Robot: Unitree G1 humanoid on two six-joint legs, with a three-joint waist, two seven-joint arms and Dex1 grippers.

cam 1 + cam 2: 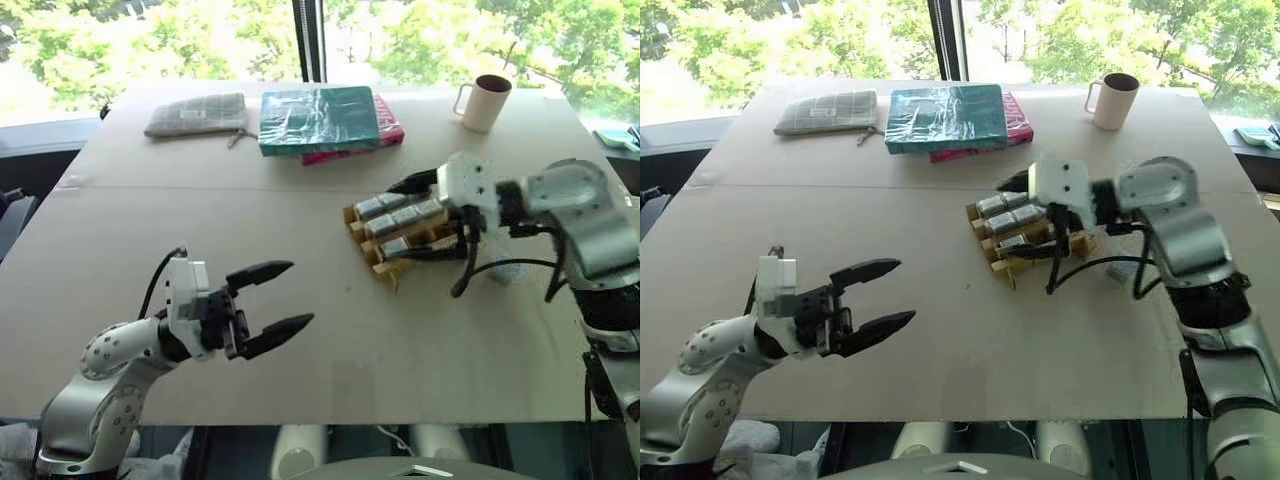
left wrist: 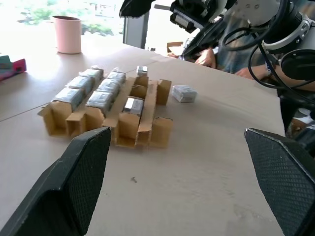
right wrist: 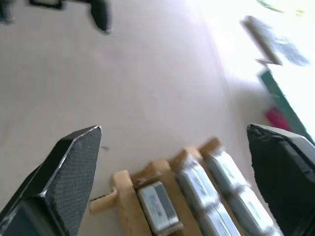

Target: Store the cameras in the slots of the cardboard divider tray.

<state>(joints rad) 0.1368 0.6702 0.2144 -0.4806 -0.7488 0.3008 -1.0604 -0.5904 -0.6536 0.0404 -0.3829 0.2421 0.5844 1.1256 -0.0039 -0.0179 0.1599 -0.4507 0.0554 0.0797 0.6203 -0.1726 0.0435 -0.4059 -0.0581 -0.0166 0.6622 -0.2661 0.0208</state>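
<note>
The cardboard divider tray (image 1: pixel 383 268) lies right of the table's middle. Several silver-grey cameras (image 1: pixel 400 218) lie in its rows, seen close in the left wrist view as cameras (image 2: pixel 101 98) in tray (image 2: pixel 157 132). One more camera (image 1: pixel 503 272) lies loose on the table just right of the tray, the same loose camera (image 2: pixel 184 93). My right gripper (image 1: pixel 417 218) hovers over the tray's right side, open, nothing between its fingers (image 3: pixel 64 182). My left gripper (image 1: pixel 272 298) hangs open and empty over the near-left table, well apart from the tray.
At the back of the table lie a teal book on a pink one (image 1: pixel 318 118), a grey checked pouch (image 1: pixel 196 114) and a pale mug (image 1: pixel 484 102). Black cables hang from my right wrist (image 1: pixel 470 262) beside the tray.
</note>
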